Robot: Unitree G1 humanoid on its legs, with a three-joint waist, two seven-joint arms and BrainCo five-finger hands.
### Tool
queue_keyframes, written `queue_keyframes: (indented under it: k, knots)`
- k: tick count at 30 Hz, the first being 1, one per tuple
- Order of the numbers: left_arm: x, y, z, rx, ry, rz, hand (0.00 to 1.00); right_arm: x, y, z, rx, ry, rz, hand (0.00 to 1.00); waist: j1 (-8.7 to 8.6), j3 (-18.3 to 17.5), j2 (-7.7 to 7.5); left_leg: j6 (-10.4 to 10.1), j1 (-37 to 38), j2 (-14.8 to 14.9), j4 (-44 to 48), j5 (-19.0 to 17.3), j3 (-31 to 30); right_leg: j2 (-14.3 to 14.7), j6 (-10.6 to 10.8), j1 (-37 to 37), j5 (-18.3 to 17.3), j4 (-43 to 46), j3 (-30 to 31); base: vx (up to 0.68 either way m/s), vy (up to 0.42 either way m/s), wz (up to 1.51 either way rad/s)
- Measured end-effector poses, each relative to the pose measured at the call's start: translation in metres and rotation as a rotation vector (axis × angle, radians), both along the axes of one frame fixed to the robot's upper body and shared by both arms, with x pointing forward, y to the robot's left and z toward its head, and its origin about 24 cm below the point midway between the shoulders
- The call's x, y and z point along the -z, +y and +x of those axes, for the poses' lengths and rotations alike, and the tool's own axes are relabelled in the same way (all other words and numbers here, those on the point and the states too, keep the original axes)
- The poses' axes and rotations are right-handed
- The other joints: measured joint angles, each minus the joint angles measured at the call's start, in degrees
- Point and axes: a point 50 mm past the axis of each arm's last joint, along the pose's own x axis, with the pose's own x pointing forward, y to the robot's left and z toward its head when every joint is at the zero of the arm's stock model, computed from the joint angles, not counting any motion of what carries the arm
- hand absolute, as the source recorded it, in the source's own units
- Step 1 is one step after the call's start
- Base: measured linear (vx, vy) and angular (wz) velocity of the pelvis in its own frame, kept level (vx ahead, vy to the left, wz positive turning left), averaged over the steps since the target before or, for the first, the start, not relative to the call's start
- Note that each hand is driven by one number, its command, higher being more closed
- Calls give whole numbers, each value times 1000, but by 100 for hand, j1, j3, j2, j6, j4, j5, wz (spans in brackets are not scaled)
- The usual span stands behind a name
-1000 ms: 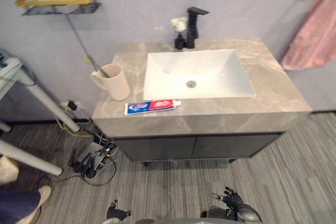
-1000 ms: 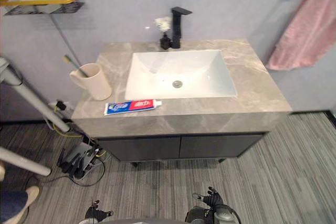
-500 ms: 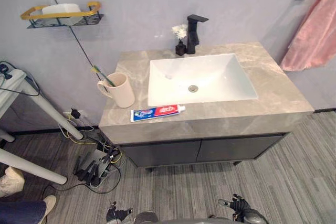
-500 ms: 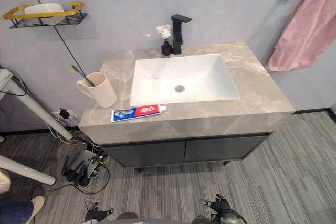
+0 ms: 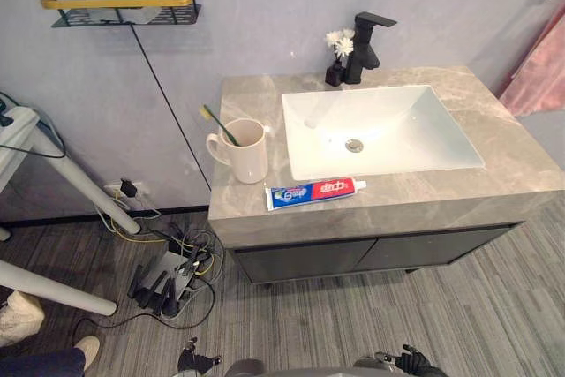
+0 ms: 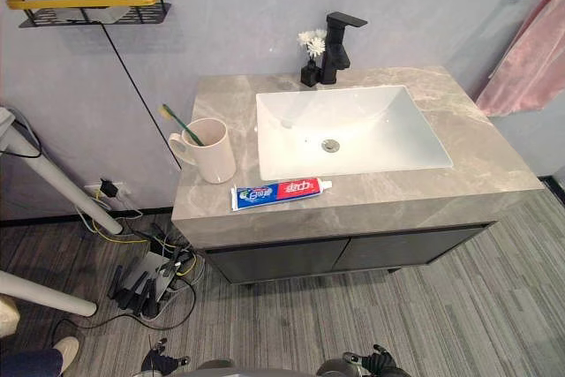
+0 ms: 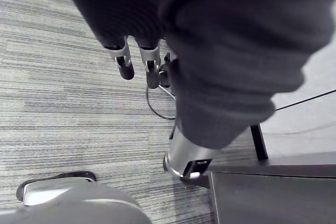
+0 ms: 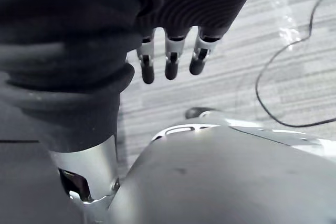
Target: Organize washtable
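Toothpaste tube [image 5: 315, 192] lies loose at the near edge of the counter [image 5: 494, 165], right of the cup [image 5: 243, 149], probably the stray; left robot hand [image 7: 125, 61] and right robot hand [image 8: 170, 59] hang low, relaxed, empty.

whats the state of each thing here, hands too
toothpaste tube: lying flat on the counter
cup: upright
toothbrush: leaning in the cup
faucet: no water running
towel: hanging on its bar
left hand: open, holding nothing
right hand: open, holding nothing
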Motion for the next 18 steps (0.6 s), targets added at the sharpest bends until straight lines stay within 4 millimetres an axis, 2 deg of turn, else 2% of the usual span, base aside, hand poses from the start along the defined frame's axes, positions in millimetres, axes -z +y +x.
queue_keyframes:
  k: [3,5,6,18]
  knots:
    - [4,1,-20,-58,44,-32,0,1,0,-8,25,16,13,0,21,-27,-37,-134,516,165,-555,177,5,179,-1,366,-1,-157,-51,19,-136,1]
    - [4,1,-25,-84,50,-46,0,2,0,-11,22,22,24,0,15,-99,-45,-176,653,181,-821,295,32,208,-1,420,0,-239,-50,-23,-63,-6]
    - [4,11,-31,-93,74,-31,0,6,16,-22,-3,57,70,0,9,-196,-313,-207,1077,144,-1752,763,114,275,-3,605,244,-737,-46,0,0,0]
    - [4,11,-32,-103,69,-55,0,6,18,-21,39,30,82,0,9,-190,-310,-206,912,145,-1756,763,100,281,0,421,243,-741,-45,0,0,0]
